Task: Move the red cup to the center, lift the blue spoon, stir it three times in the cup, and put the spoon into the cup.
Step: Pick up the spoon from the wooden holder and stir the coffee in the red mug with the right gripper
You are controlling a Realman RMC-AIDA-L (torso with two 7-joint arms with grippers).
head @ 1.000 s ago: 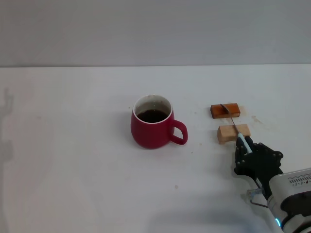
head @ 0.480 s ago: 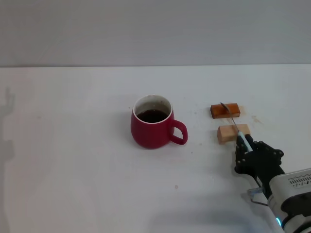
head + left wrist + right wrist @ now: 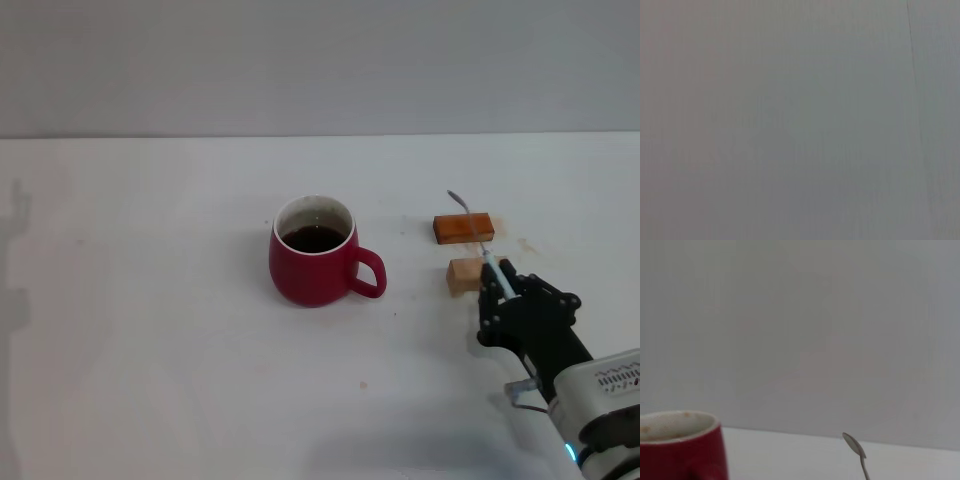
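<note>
Right gripper: closed around the pale handle of the blue spoon, near the table's front right.
Blue spoon: lifted, tilted, metal bowl raised above the orange-brown block; bowl also visible in the right wrist view.
Light wooden block: just in front of the orange-brown one, partly behind the gripper.
Red cup: mid-table, upright, dark liquid inside, handle toward the blocks; well apart from the spoon.
Open room: bare table between cup and blocks, wide bare stretch on the left.
Left gripper: out of sight.
</note>
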